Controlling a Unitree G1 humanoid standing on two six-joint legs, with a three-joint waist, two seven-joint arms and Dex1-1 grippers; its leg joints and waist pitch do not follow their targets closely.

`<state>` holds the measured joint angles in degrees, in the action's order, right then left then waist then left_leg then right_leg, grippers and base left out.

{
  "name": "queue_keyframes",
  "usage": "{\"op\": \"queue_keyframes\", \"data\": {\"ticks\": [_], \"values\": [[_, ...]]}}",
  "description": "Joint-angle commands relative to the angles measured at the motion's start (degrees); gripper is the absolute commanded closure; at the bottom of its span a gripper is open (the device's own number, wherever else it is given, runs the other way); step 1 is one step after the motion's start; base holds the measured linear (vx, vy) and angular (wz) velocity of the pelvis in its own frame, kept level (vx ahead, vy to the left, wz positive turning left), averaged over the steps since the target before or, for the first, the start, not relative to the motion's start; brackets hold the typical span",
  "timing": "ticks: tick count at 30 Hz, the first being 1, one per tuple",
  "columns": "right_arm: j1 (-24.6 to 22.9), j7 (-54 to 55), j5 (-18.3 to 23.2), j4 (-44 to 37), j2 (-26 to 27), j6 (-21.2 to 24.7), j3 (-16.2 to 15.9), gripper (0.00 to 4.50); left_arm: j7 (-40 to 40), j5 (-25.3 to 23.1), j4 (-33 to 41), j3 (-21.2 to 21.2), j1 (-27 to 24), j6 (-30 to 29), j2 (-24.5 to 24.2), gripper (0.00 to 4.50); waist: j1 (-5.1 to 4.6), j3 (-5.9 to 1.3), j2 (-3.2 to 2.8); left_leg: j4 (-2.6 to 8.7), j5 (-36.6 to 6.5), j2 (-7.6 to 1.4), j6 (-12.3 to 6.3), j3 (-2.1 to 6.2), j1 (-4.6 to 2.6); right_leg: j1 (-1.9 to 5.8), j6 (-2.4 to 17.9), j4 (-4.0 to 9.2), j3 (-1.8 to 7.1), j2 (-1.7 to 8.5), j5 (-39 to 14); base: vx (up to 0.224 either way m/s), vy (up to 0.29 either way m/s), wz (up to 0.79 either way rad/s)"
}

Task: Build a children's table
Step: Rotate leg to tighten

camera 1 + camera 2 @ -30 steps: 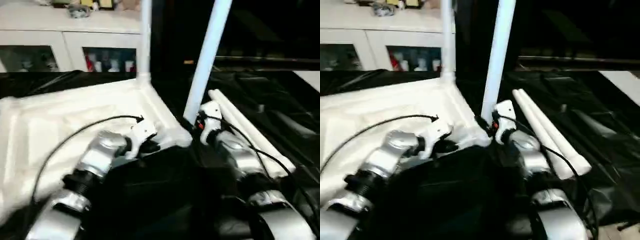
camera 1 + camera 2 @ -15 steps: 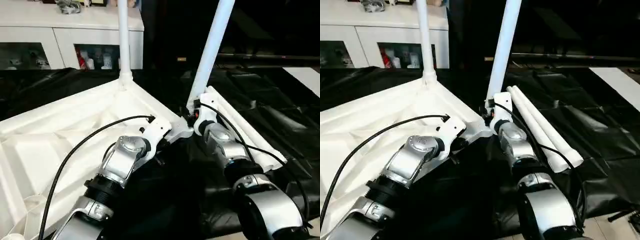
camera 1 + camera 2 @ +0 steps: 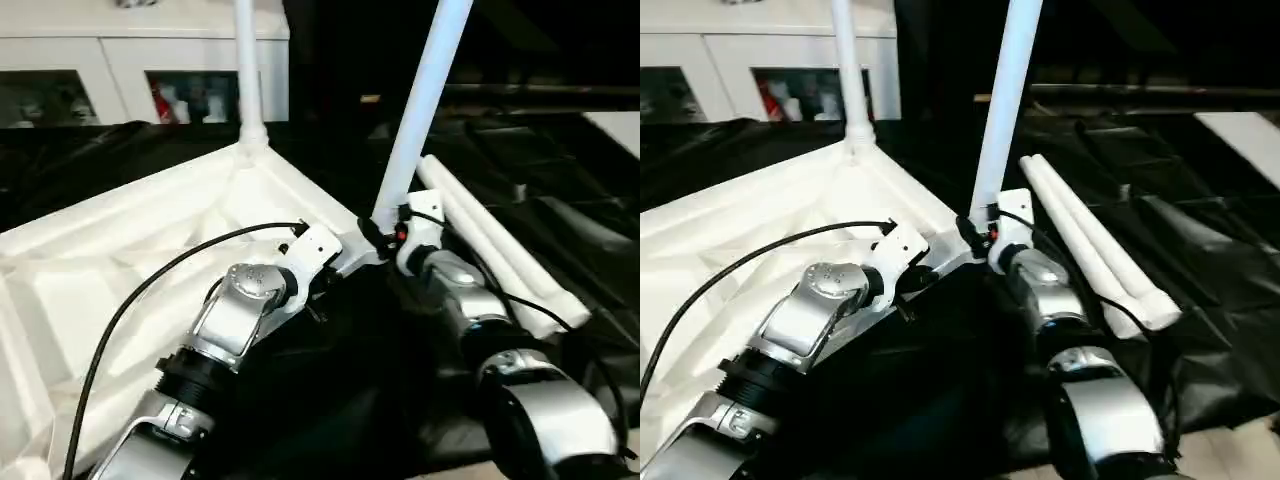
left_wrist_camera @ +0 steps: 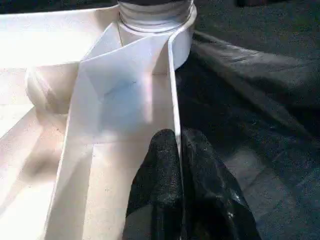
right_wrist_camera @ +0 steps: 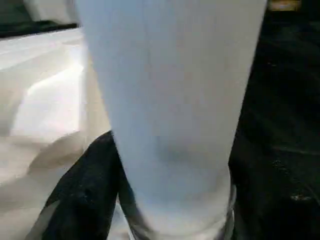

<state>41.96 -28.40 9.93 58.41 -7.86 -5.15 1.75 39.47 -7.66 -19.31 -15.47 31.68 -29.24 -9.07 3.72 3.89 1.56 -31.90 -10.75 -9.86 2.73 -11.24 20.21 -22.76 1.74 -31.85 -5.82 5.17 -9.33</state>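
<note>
Pinching the children's table rim, left gripper steadies it; right gripper jaws' state unclear around leg.

tabletop: white | legs: white | work table cover: black | forearms: silver

A black crinkled cover drapes the work table. Behind it stands a white cabinet with glass doors (small coloured items inside, too blurred to name).
</note>
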Motion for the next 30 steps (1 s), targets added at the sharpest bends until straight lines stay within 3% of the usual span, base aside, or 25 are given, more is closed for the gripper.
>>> {"op": "queue_keyframes", "data": {"ticks": [1,3,5,6,8,11,12,14,18,21,23,26,30], "values": [[-2.28,-7.04,1.17,-4.6,-1.4,1.97,-1.61,0.94,1.83,0.48,-0.66,0.12,0.86,2.64,-1.29,4.5,0.63,-3.41,0.08,3.89,-16.31,-3.79,-3.55,1.57,-0.61,1.86,9.72,4.29,3.87,5.16,-22.16,0.049,-0.051,0.1],[-5.74,-15.21,2.0,-11.53,-4.17,4.0,-3.54,0.68,4.31,1.28,-1.14,-0.11,0.94,4.95,-3.11,4.5,1.26,-3.89,0.18,3.56,-11.58,-3.98,-4.66,1.22,-0.35,2.14,10.35,3.27,3.91,4.67,-15.75,0.057,-0.049,0.09],[-7.16,-17.37,2.32,-14.14,-5.46,4.83,-4.34,0.58,5.85,1.81,-1.26,-0.17,0.91,6.1,-3.79,4.5,1.61,-4.02,0.32,2.95,-6.1,-3.74,-6.78,1.05,0.38,2.49,12.66,1.89,3.92,4.45,-6.73,0.067,-0.041,0.01],[-11.08,-23.21,2.57,-20.69,-9.42,6.02,-6.59,0.49,10.94,3.17,-1.26,-0.64,0.52,10.46,-6.05,4.5,1.92,-4.14,0.36,2.72,-3.98,-3.54,-7.66,1.22,0.59,2.92,13.03,1.46,3.78,4.45,-3.9,0.054,-0.03,-0.02],[-12.83,-25.75,2.53,-23.44,-11.32,6.19,-7.6,0.49,13.22,3.69,-1.17,-0.93,0.25,11.9,-7.19,4.5,1.94,-4.67,0.41,2.05,-0.45,-3.57,-9.59,0.96,0.36,2.85,14.31,0.26,3.86,4.25,2.97,0.0,0.0,0.0],[-15.86,-30.09,2.46,-28.63,-14.65,7.04,-9.08,0.49,17.54,4.55,-1.27,-1.78,-0.32,15.39,-9.61,4.5,2.11,-4.9,0.86,1.21,3.04,-3.37,-12.54,0.96,0.72,2.8,15.93,-0.67,3.76,4.07,9.05,0.0,0.0,0.0],[-16.59,-30.86,2.47,-30.15,-15.39,7.41,-9.13,0.49,18.74,4.81,-1.29,-2.04,-0.47,16.04,-10.33,4.5,2.12,-4.64,0.69,1.29,1.95,-3.5,-12.78,1.04,0.83,2.76,15.92,-0.42,3.6,3.99,6.38,0.0,0.0,0.0],[-17.02,-31.23,2.55,-31.11,-15.89,7.72,-8.96,0.49,20.55,5.52,-1.11,-2.17,-0.73,16.97,-10.95,4.5,2.12,-4.5,0.61,1.46,-0.48,-3.82,-11.47,1.0,0.72,2.66,15.39,-0.05,3.61,4.15,1.08,0.0,0.0,0.0],[-17.09,-31.29,2.52,-31.52,-16.4,7.73,-7.69,0.49,25.23,8.19,0.2,-1.88,-1.53,17.53,-12.21,4.5,2.06,-4.02,0.57,1.93,-6.62,-3.88,-6.69,1.03,0.42,2.3,13.32,1.07,3.8,4.18,-10.28,0.0,0.0,0.0],[-17.89,-32.19,3.5,-33.56,-16.91,8.5,-7.83,0.49,27.12,8.75,-0.1,-2.02,-1.59,18.31,-13.0,4.5,2.2,-3.71,0.61,2.25,-9.92,-3.88,-4.59,1.01,-0.04,2.1,11.36,1.75,3.93,4.2,-15.55,0.0,0.0,0.0],[-18.15,-32.21,3.52,-34.43,-17.05,8.55,-7.95,0.49,27.53,8.7,-0.49,-1.97,-1.55,18.88,-13.22,4.5,2.35,-3.8,0.49,2.32,-10.09,-3.95,-4.25,1.12,-0.13,2.17,10.74,1.77,3.97,4.31,-16.31,0.0,0.0,0.0],[-18.01,-31.92,3.2,-34.61,-17.07,8.39,-7.95,0.49,27.99,8.41,-1.13,-2.02,-1.39,19.52,-13.69,4.5,2.8,-4.01,0.63,2.2,-8.43,-3.94,-4.11,0.97,-0.25,2.07,11.13,1.34,4.03,4.21,-13.47,0.0,0.0,0.0],[-17.3,-32.42,2.08,-32.99,-17.01,7.55,-8.65,0.49,28.59,8.76,-1.64,-1.75,-1.09,19.77,-13.78,4.5,2.92,-4.25,0.76,1.88,-6.06,-3.77,-4.89,1.08,0.34,2.5,11.77,0.63,3.92,4.26,-9.99,0.0,0.0,0.0]]}}
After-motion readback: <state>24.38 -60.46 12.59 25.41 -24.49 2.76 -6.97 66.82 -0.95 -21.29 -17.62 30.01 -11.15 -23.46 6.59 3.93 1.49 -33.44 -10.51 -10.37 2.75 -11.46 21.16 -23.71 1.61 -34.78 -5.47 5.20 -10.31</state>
